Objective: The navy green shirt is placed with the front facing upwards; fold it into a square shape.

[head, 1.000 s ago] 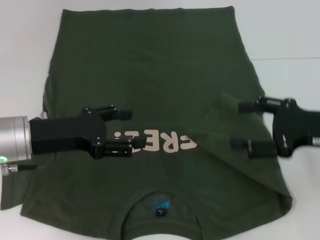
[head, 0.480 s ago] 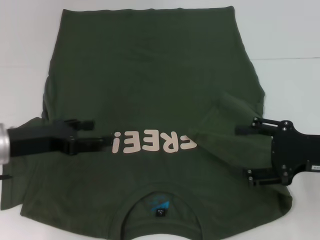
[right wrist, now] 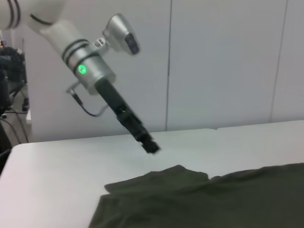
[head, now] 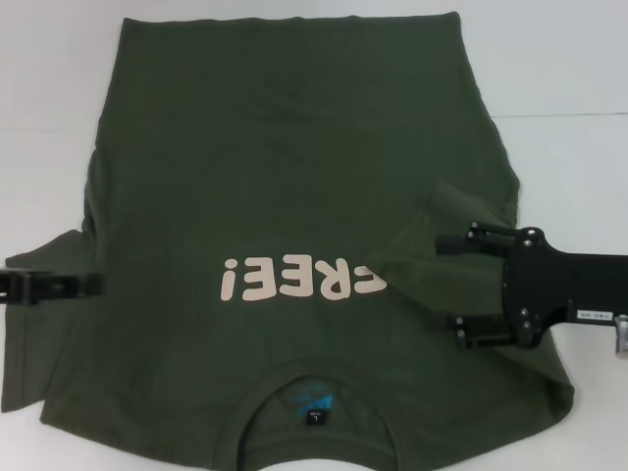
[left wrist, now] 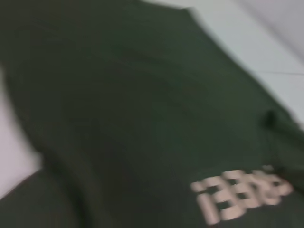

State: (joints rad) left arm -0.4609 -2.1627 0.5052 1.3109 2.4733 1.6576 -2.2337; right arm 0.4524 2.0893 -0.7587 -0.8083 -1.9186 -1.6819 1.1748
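White table (head: 579, 69) carries the dark olive-green cotton T-shirt (head: 285, 167); right gripper (head: 459, 285) spread wide, empty, over its folded-in sleeve; left gripper (head: 83, 286) aperture unclear.

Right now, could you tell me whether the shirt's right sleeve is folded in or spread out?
Folded in: the right sleeve lies over the shirt, its tip covering the lettering's end.

White table (right wrist: 61, 166) before pale panelled wall (right wrist: 223, 61)

Smooth, evenly lit tabletop with a thin seam across the far right part (visible in head view). Behind the far edge, vertical wall panels split by narrow joints. Dark clutter (right wrist: 9, 71) past the table's end, too dim to identify.
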